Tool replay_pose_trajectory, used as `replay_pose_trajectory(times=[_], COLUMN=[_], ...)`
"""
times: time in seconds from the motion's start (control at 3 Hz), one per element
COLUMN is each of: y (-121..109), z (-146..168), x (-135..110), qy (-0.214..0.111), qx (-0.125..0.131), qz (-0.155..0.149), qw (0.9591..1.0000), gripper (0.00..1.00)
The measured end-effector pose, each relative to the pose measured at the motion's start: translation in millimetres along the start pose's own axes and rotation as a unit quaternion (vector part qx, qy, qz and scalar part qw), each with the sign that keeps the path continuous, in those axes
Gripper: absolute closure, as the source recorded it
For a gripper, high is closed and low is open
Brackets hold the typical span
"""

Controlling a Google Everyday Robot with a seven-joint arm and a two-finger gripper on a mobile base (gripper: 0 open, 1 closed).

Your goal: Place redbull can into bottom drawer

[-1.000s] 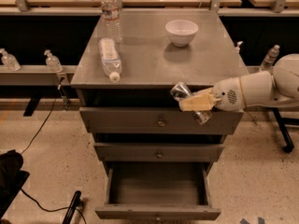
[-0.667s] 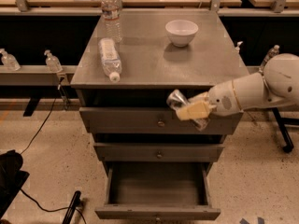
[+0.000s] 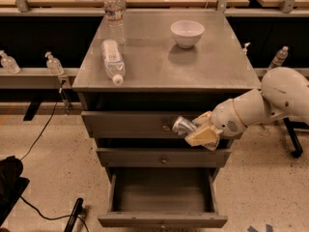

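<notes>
Claw is clamped on the redbull can, tan fingers pinching the body, and it hangs in front of the cabinet at the level of the top drawer. The can is slim and silvery. It lies tilted, with its shiny round end facing left, right beside that drawer's small knob. Behind the claw, the smooth white arm reaches in from the right.

Down below, the bottom drawer stands pulled out, a wide shallow grey metal tray with a low front panel. The can is well above it, not inside. The middle drawer sits closed between them.

Up on the table, a dull brushed-metal top, a round white bowl sits at the back right. One clear plastic bottle stands upright at the back left, and another lies on its side just in front of it. The floor is pale and speckled, and a dark cable trails across it.

Against 0.7 seconds ago, the claw and can are lower: then they were up at the table's front edge, now they are down across the top drawer's face. Bowl, bottles and drawers have not shifted.
</notes>
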State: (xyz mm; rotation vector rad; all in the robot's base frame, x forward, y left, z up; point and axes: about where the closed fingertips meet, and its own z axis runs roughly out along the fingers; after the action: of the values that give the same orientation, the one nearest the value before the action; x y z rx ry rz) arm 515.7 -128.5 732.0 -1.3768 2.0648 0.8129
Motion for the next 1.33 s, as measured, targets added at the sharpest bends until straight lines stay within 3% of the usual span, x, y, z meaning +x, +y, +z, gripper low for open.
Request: replay_pose_trajectory(times=[0.33,0.67,1.0,1.33], y=[-2,-5,-27,-47], z=[4,19,51,56], x=[4,29,84,87], qy=[0.013,0.050,0.099,0.101], qx=[0.012,0.042,0.090,0.131], qz=[0.003,-0.034,-0.093,-0.116], qw=[0.9998,0.9973,0.9867,0.9794], gripper=[1.00,1.00,1.00,1.00])
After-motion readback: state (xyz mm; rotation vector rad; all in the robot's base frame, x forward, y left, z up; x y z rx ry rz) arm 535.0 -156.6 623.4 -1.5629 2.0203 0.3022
